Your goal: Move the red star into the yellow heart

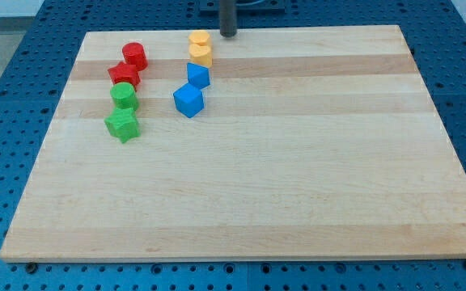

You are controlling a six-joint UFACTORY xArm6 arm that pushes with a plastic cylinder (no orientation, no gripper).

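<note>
Tip parked at top edge, star untouched.
Camera view: no claw fitted, only my tip (227, 34), just right of the yellow heart (199, 40). Red star (124, 75) lay upper left, well apart from the heart; no clear long axis, pointing unreadable. Best circled left, then pushed rightward, avoiding the red cylinder (135, 56).

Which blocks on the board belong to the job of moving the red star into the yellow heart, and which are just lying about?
Belong to the job:
red star
yellow heart
my tip, at the view's top, right of the yellow heart

Just lying about:
red cylinder
second yellow block
two blue blocks
green cylinder
green star
</note>
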